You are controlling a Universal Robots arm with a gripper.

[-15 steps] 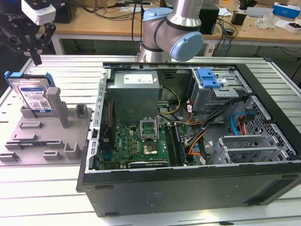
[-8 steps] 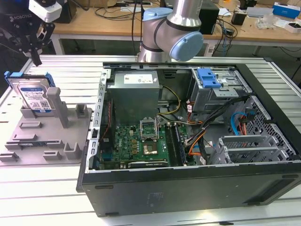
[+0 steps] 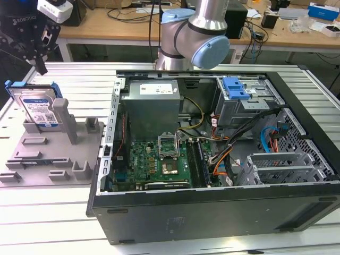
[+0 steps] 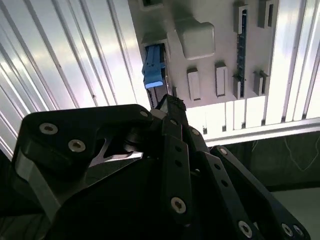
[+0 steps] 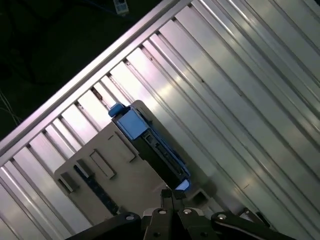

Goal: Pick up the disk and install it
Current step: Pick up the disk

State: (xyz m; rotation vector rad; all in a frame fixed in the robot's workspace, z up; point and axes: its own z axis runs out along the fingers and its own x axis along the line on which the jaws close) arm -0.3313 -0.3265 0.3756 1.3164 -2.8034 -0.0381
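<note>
The disk, a silver drive with a white-and-blue label in a blue caddy, stands on edge in a grey holder at the exterior view's left. My gripper hangs just above the disk's upper edge, apart from it, fingers drawn together to a point with nothing between them. In the first wrist view the disk is seen edge-on beyond the fingertips. In the second wrist view the caddy's blue end tab lies just past the gripper.
An open computer case lies on the ribbed metal table, with its motherboard exposed. A silver drive cage with a blue latch piece sits at the case's far right. The arm's base stands behind the case.
</note>
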